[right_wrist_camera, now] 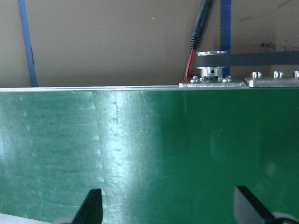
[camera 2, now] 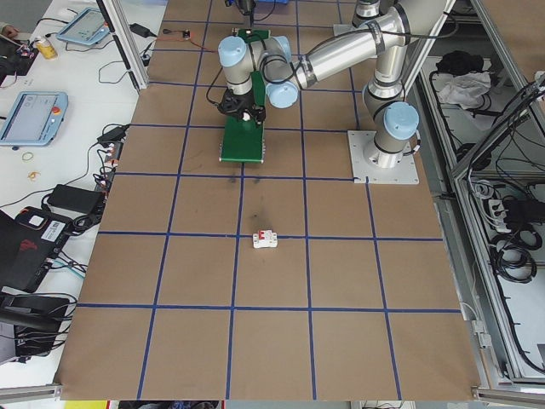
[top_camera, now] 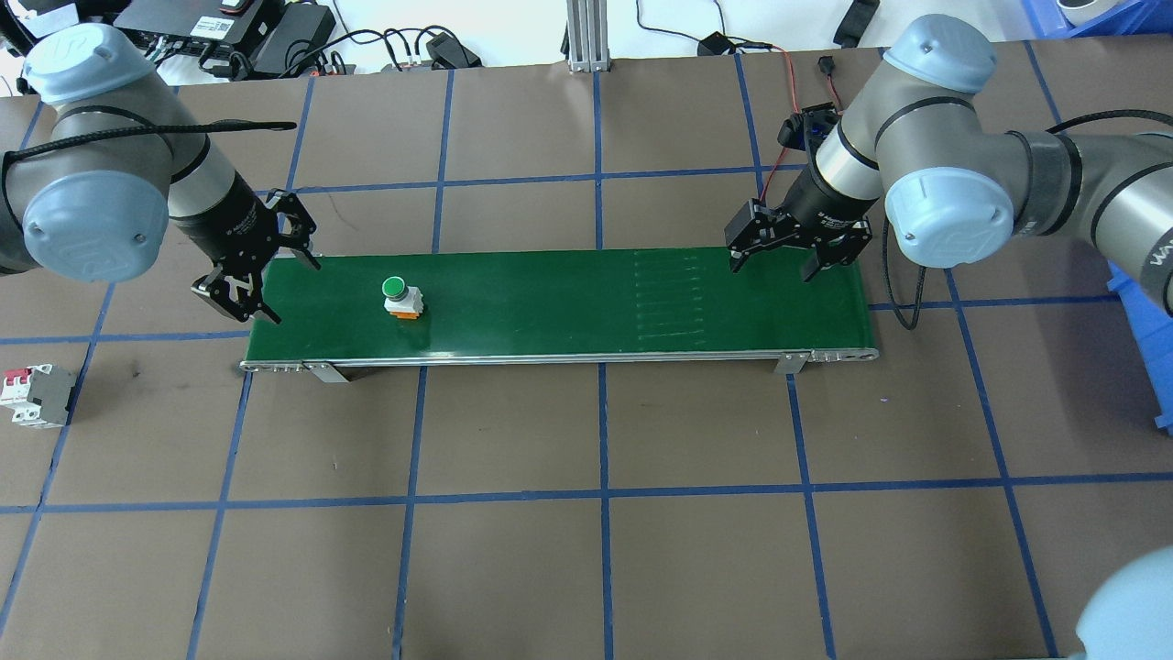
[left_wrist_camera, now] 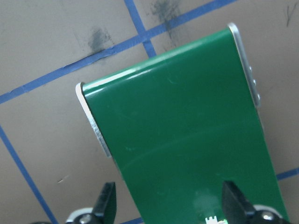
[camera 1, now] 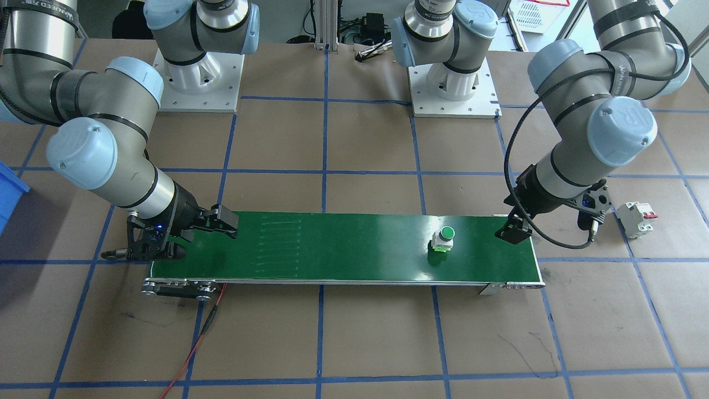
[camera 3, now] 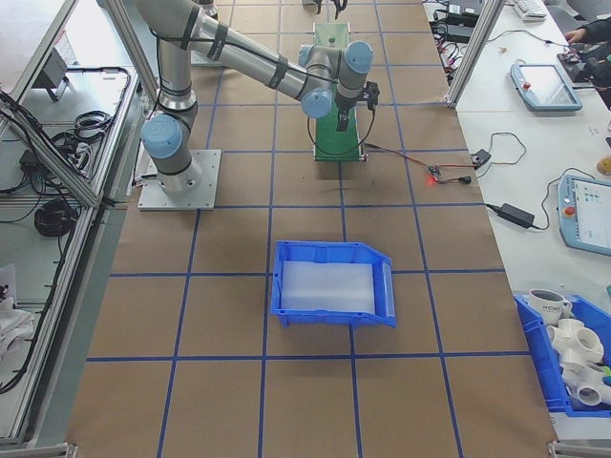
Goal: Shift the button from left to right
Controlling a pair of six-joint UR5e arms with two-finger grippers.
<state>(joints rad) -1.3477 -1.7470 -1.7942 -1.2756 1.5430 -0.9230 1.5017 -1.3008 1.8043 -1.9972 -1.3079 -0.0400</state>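
Glossy, smooth dark green conveyor belt [top_camera: 568, 302] with bright reflections, edged by a brushed silver metal rail [top_camera: 550, 359]. On it, a small button with shiny green plastic cap and whitish plastic body [top_camera: 400, 297]. Around it, matt brown paper-like table covering [top_camera: 586, 550] crossed by blue tape lines

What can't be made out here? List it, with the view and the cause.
- The button: too small to find in either side view; in the left wrist view only a white sliver shows at the bottom edge.
- The left gripper: in the front view, one finger is hidden behind the wrist.
- The right gripper: in its wrist view only the fingertips show.
- The belt: motion can't be judged from stills.
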